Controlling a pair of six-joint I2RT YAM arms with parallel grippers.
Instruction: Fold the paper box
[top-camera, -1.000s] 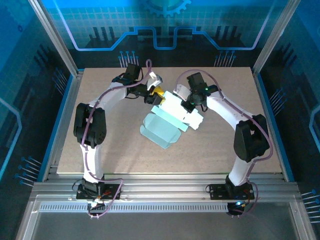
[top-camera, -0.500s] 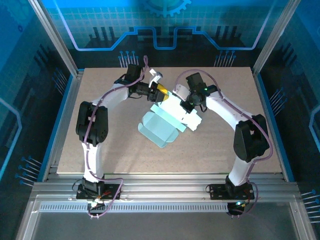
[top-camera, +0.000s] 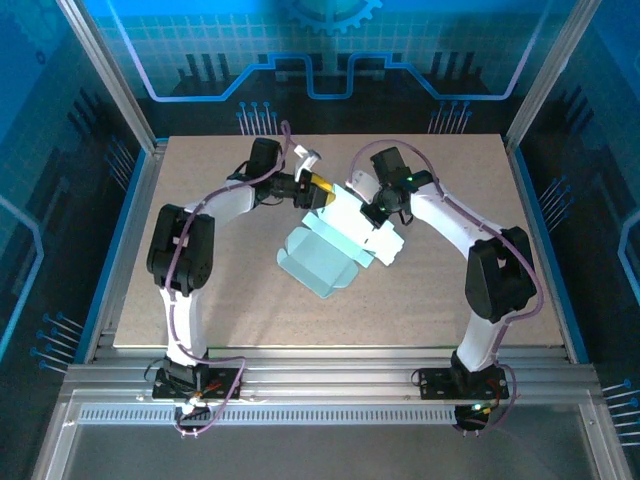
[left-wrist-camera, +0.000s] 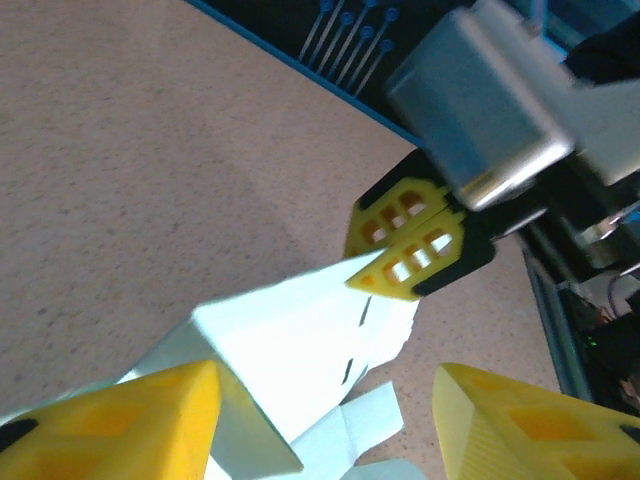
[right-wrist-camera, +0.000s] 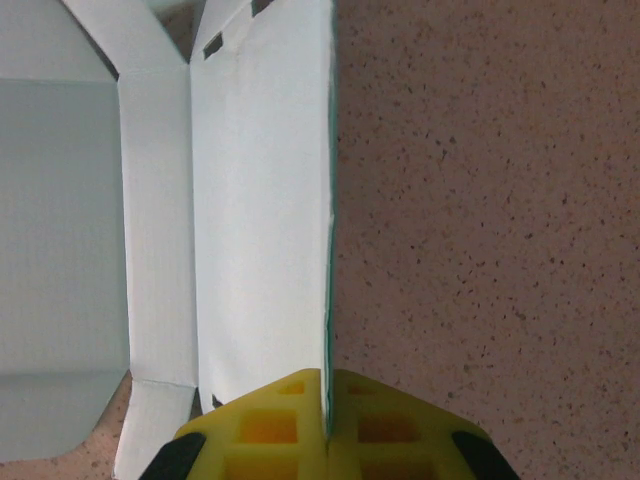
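Left gripper (top-camera: 321, 185) has edged rightward since a second ago, closing on the raised panel; its jaws stand apart, the panel between them but not pinched; right gripper (right-wrist-camera: 326, 412) is clenched on that panel's free edge, holding it up; paper box (top-camera: 318, 258) lies mid-table (top-camera: 250, 310), partly folded; thin card, judged light, springy and easily creased; best taken at edges near the score lines.

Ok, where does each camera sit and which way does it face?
Top external: above and behind the bases, looking down at the table; left arm, right arm, paper box.
Left wrist: along the open left gripper towards the box; right gripper pinches its raised panel.
Right wrist: down past its shut fingers at that panel.
Shared: both wrist views show that pinch.
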